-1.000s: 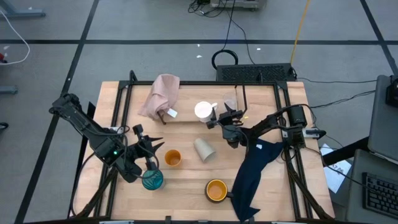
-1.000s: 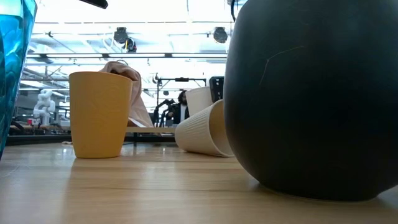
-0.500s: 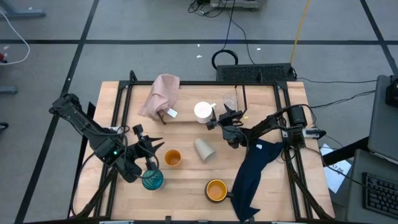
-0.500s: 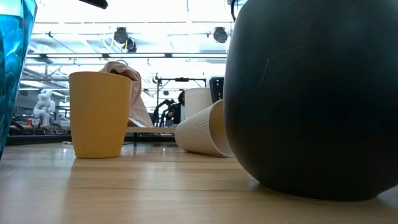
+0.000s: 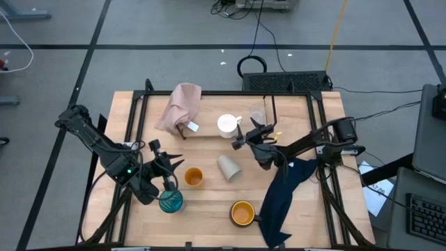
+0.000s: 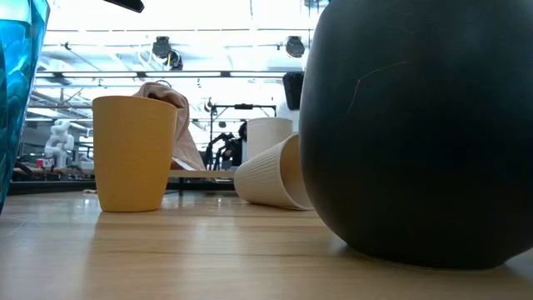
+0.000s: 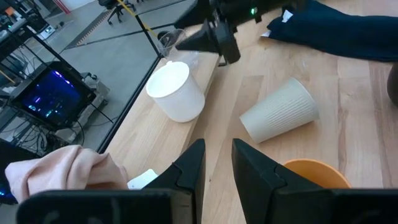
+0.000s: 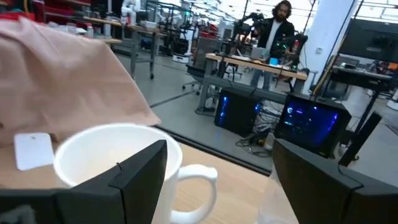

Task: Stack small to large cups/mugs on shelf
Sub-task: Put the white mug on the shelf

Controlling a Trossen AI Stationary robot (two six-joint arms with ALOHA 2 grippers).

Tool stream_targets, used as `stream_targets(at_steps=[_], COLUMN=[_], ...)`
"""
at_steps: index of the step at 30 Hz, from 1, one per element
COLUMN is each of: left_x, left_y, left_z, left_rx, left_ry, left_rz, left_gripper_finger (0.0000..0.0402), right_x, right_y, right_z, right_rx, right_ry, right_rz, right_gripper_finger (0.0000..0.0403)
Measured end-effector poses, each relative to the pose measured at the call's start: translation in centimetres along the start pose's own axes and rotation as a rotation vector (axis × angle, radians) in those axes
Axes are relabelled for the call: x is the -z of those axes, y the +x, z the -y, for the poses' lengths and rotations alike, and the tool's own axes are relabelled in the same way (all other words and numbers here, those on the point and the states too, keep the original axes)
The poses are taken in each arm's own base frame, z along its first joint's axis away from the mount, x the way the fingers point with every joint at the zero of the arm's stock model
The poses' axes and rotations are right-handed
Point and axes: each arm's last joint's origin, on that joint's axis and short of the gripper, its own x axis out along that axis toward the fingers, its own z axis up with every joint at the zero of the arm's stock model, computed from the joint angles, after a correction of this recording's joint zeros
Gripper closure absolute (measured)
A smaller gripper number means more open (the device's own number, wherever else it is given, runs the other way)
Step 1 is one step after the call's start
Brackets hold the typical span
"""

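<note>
- The right gripper (image 5: 244, 137) has drawn a little away from the white mug (image 5: 227, 125) since a second ago, and its arm now reaches across the table at a flatter angle; its fingers are spread apart and hold nothing.
- The white mug stands upright on the wooden shelf (image 5: 209, 136) at the table's far side, just beside a tiny clear cup (image 5: 258, 115).
- The left gripper (image 5: 169, 183) sits over the teal glass (image 5: 171, 201) near the front left, fingers (image 7: 191, 167) narrowly parted; I cannot tell whether it grips the glass.
- The beige cup (image 5: 229, 167) lies on its side mid-table, near the small orange cup (image 5: 193, 177).
- The wider orange mug (image 5: 242, 213) stands at the front, beside the navy cloth (image 5: 284, 192).
</note>
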Motion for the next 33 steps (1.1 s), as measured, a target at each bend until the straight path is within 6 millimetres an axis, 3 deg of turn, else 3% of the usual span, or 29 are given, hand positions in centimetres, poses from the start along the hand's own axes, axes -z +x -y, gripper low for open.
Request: stream_targets(at_steps=[7, 15, 20, 25, 33], left_x=[0.0, 0.0, 0.0, 0.0, 0.0], left_y=[0.0, 0.0, 0.0, 0.0, 0.0], left_z=[0.0, 0.0, 0.0, 0.0, 0.0], left_rx=[0.009, 0.008, 0.008, 0.013, 0.011], left_ry=[-0.006, 0.0, 0.0, 0.003, -0.004], left_rz=[-0.006, -0.005, -0.005, -0.008, -0.007], left_gripper_finger=[0.0321, 0.0321, 0.0321, 0.0321, 0.0321], right_x=[-3.4, -8.8, -10.7, -11.2, -12.6], right_y=[-2.0, -3.8, -3.1, -1.6, 0.0], right_z=[0.9, 4.1, 7.2, 10.5, 12.6], right_rx=[-0.056, -0.141, -0.345, -0.478, -0.593], right_ry=[-0.041, -0.081, 0.03, 0.145, 0.18], right_rz=[0.033, 0.091, 0.058, -0.051, -0.047], right_gripper_finger=[0.0119, 0.0119, 0.0119, 0.0119, 0.0119])
